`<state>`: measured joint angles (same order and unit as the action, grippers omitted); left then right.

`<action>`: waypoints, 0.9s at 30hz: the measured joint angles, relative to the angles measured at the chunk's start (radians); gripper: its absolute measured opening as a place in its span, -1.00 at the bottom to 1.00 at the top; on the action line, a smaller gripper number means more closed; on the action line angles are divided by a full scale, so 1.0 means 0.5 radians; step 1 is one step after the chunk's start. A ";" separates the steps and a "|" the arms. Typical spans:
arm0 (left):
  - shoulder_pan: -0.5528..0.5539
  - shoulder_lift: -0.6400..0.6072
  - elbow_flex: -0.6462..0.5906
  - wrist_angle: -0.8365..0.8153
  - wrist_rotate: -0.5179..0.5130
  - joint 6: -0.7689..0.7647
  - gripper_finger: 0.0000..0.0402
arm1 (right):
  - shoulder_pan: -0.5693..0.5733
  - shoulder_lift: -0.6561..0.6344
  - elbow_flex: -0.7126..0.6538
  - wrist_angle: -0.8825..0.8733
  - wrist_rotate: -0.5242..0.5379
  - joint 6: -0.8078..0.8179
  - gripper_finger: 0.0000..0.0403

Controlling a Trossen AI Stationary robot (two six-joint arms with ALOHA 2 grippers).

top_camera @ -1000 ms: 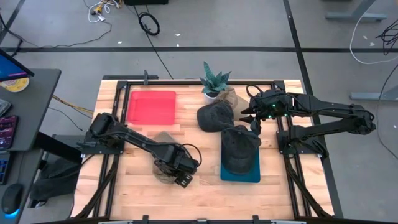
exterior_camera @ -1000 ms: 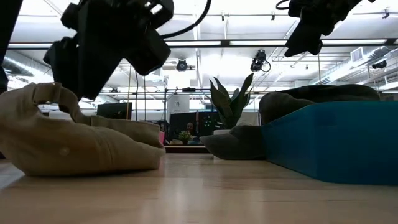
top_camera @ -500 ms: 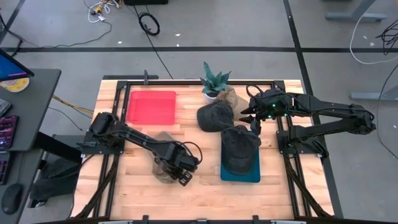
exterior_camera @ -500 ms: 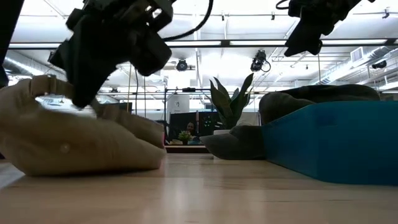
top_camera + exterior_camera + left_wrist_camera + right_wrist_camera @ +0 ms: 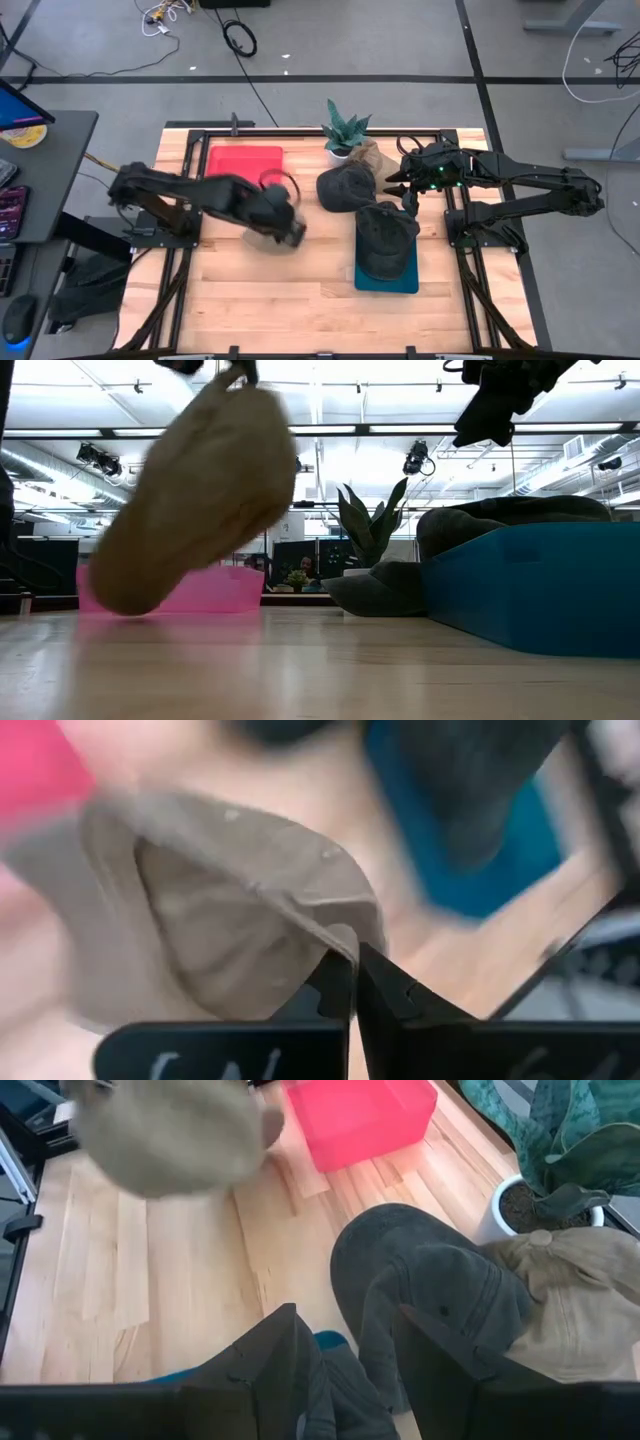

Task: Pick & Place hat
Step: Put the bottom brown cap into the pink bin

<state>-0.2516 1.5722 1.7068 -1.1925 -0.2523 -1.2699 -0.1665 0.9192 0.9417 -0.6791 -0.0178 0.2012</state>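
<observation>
A tan hat [image 5: 200,490] hangs in the air over the table's left middle, blurred, with my left gripper [image 5: 288,226] shut on it. Behind it lies the red tray [image 5: 245,170] at the far left. My right gripper [image 5: 350,1370] stands open, holding nothing, above a dark hat [image 5: 430,1290] near the table's far right. A second dark hat [image 5: 385,235] rests in the blue tray [image 5: 387,280]. Another tan hat [image 5: 570,1310] lies beside the plant pot, against the first dark hat. My left gripper pinches the tan hat's edge [image 5: 338,935] between its two shut fingers [image 5: 335,985]. The hat's hollow inside faces the wrist camera. The hat hangs tilted below the gripper, lifted clear of the table.
A potted plant [image 5: 345,130] stands at the far edge, middle. The blue tray takes up the near right. Bare wood [image 5: 250,290] shows at the near left, where the hat lay.
My left gripper has shut on the tan hat's edge, risen, and swung toward the far edge and the red tray. The hat, which lay on the table at the near left, is now lifted clear and hangs tilted.
</observation>
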 joint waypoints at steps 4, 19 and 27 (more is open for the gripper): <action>0.027 -0.112 0.223 0.013 -0.324 0.165 -0.98 | -0.001 0.000 0.000 0.007 0.001 -0.001 -0.16; 0.220 -0.165 0.592 0.814 -1.009 1.326 -0.99 | 0.000 0.000 0.000 0.313 0.002 0.070 -0.15; 0.334 -0.164 0.594 1.412 -0.586 1.886 -0.99 | -0.054 0.042 -0.020 0.403 0.001 0.381 -0.11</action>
<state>-0.0844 1.4902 2.0037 -0.4865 -0.5451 -0.3269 -0.1936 0.9399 0.9318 -0.4779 -0.0173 0.3917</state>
